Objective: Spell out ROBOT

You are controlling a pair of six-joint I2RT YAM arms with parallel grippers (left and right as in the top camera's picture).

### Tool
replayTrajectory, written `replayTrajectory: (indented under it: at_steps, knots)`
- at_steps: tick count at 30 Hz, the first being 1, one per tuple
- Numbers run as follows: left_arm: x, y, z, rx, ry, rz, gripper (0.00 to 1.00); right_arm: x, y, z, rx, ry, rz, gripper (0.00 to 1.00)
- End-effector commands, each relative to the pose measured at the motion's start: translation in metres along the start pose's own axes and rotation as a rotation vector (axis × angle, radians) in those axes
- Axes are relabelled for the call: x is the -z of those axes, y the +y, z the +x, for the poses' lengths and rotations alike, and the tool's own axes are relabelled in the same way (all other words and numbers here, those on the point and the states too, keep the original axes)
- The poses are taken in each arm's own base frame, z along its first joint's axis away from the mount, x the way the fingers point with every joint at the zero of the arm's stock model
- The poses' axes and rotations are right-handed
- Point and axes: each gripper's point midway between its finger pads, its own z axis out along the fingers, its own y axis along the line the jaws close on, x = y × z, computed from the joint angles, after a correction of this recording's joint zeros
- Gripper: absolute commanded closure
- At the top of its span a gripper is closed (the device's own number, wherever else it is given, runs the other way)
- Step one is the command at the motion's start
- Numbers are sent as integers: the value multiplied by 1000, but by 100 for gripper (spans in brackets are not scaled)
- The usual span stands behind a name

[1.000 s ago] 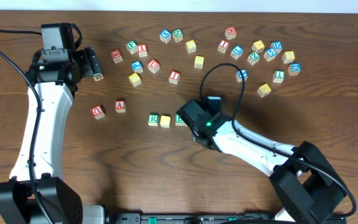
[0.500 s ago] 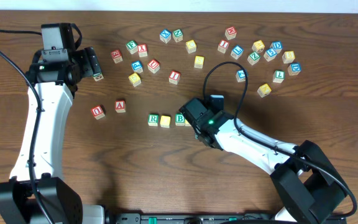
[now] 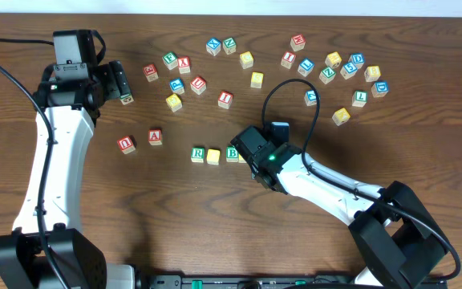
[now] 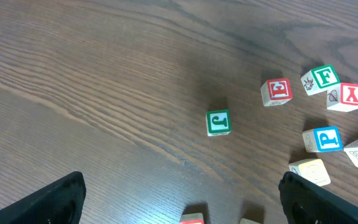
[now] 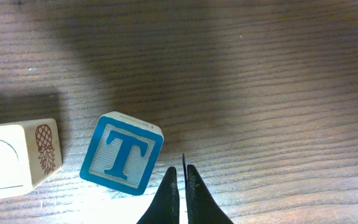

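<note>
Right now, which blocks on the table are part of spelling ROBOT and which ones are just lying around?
For ROBOT: green R cube, yellow cube beside it, green B cube, O cube with a pineapple side, blue T cube.

Lying about: red A cube, red U cube, red I cube, green J cube, red E cube.

Bright even light, soft shadows, sharp focus, some glare on the table top.

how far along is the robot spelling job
Done: R, yellow O and B sit in a row. T lies beside a second O cube, but rotated, with a gap. The right gripper, shut, is at T's corner. To do: squaring T up against that O.
</note>
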Motion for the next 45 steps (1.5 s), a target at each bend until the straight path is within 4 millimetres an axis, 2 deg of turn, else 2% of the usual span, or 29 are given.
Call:
replayTrajectory:
  at_steps: [1, 24, 31, 41, 45]
  knots:
    - [5, 1, -8, 14, -23, -2, 2, 2, -9, -7, -13, -37, 29, 99]
    - [1, 0, -5, 11, -11, -3, 2, 3, 14, -12, 22, -42, -76, 99]
    - [-8, -1, -1, 6, 12, -8, 2, 3, 15, -13, 35, -45, -81, 99]
    - [-9, -1, -1, 6, 11, -8, 2, 3, 18, -16, 57, -57, -90, 99]
    - [-9, -1, -1, 6, 11, -8, 2, 2, 13, -18, 36, -64, -72, 99]
